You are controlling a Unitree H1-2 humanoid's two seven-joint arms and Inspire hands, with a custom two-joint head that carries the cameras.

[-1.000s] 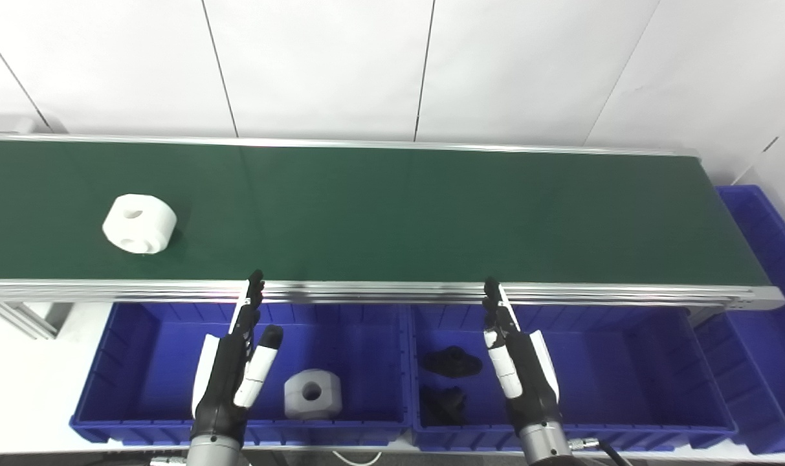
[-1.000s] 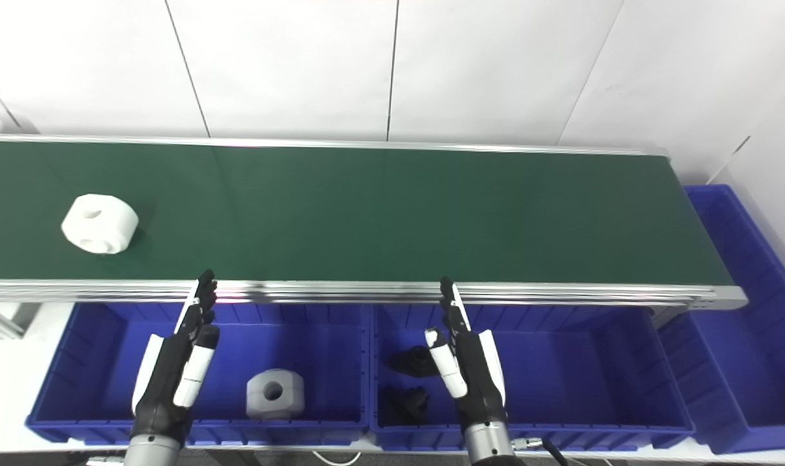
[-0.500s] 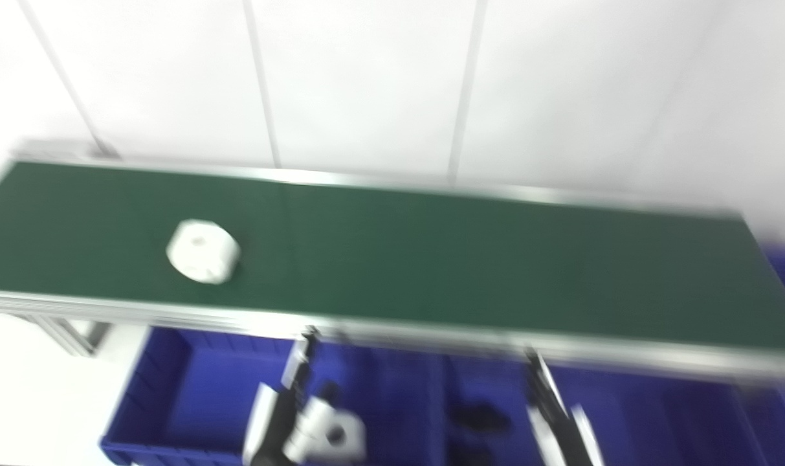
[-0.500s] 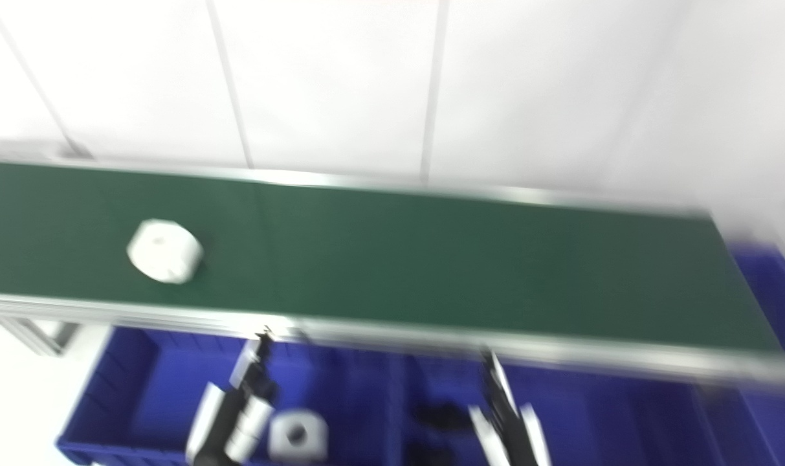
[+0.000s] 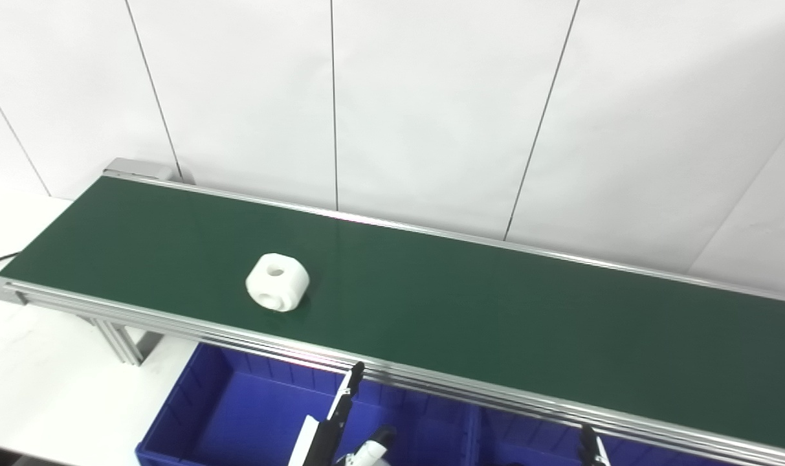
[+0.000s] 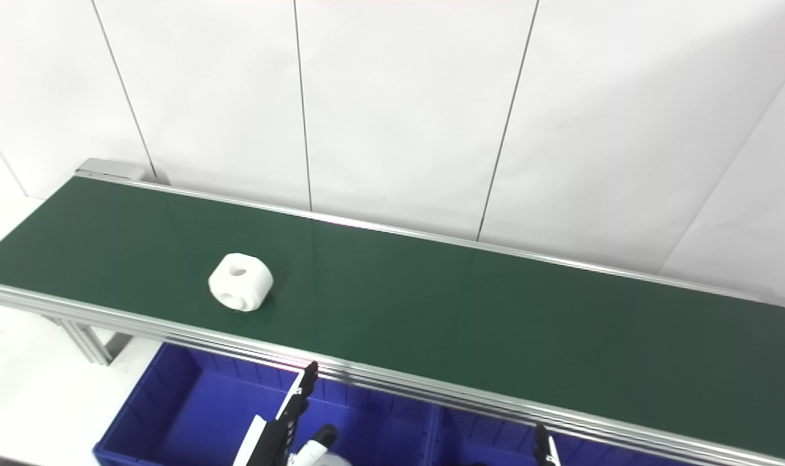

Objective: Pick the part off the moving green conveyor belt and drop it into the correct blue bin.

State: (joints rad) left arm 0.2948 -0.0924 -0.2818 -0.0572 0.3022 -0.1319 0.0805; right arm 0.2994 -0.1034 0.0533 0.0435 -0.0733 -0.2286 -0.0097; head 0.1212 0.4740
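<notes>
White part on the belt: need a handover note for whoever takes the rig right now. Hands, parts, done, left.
Left hand: low at the frame's bottom over the left blue bin, fingers apart, holding nothing.
Right hand: only fingertips show at the bottom edge; state unclear.
White part: lying on the green conveyor belt, left of centre, untouched.
Done: nothing picked.
Left: grasp the white part off the belt, drop it into the correct blue bin.
</notes>
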